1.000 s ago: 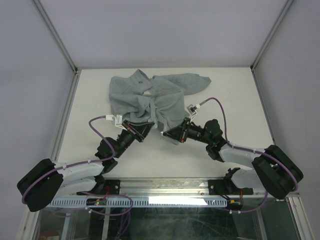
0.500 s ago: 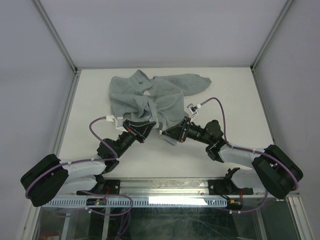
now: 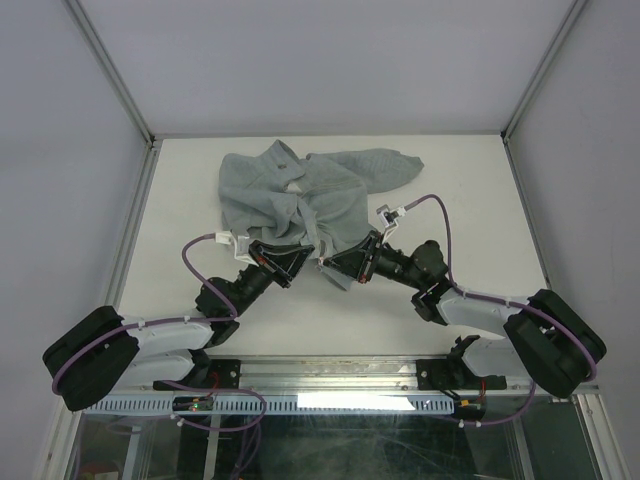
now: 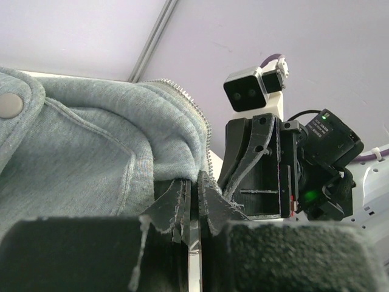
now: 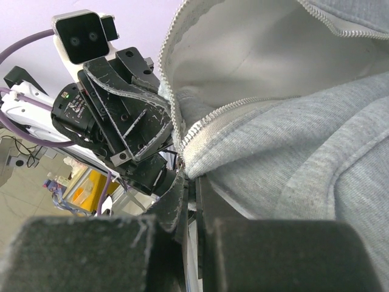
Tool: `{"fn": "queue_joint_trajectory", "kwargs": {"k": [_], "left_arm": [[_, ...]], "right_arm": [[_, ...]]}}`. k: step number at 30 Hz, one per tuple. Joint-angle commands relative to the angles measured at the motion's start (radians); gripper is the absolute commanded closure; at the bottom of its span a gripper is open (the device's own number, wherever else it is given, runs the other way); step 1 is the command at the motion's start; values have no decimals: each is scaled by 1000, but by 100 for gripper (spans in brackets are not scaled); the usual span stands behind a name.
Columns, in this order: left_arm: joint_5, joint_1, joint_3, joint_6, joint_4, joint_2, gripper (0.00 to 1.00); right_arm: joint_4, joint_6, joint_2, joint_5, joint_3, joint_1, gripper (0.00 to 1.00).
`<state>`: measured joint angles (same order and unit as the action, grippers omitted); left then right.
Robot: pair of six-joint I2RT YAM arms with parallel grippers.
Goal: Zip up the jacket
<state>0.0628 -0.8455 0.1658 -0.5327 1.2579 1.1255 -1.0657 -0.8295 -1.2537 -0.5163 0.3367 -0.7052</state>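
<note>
Left gripper [image 3: 298,259] nudged toward right gripper [image 3: 326,264], both clamped on jacket [image 3: 300,195] hem.

Left gripper [image 4: 193,198] appears clamped on the jacket [image 4: 79,152] hem (zipper teeth [image 4: 192,108] run above).

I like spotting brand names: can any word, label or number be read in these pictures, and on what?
None can be read. The jacket shows no logo, its snap button looks plain, and the white camera carries no lettering. The yellow clutter behind it is too blurred to tell.
</note>
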Motion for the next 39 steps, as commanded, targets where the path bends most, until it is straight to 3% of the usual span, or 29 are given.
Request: {"fn": "queue_joint_trajectory", "kwargs": {"k": [1, 39], "left_arm": [[-29, -15, 22, 13, 90, -10, 100], [-15, -15, 22, 13, 93, -36, 100]], "right_arm": [[-103, -2, 17, -7, 34, -14, 100], [-125, -12, -13, -11, 47, -26, 100]]}}
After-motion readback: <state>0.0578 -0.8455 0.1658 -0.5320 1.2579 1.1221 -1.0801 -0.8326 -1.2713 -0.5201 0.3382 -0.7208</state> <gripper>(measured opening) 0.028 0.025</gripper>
